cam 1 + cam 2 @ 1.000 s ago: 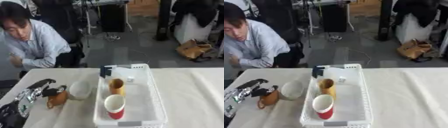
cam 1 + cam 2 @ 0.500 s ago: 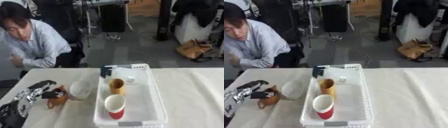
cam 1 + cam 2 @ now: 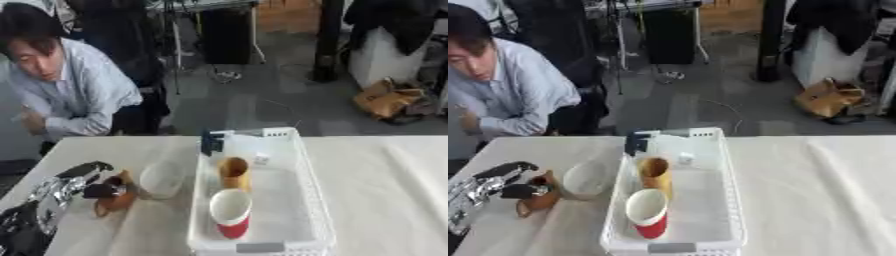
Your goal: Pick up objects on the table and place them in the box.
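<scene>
Left robot hand (image 3: 77, 182) has its open fingers against a brown object (image 3: 115, 197) at the surface's (image 3: 385, 175) left side, just beside a pale bowl (image 3: 161, 179) that sits outside the box (image 3: 302, 210). Inside the box already stand a red cup (image 3: 231, 213) and a tan cup (image 3: 234, 170), with a small white item behind them. By my reckoning the job is partway done: the brown object and the bowl remain. No right robot hand shows.
</scene>
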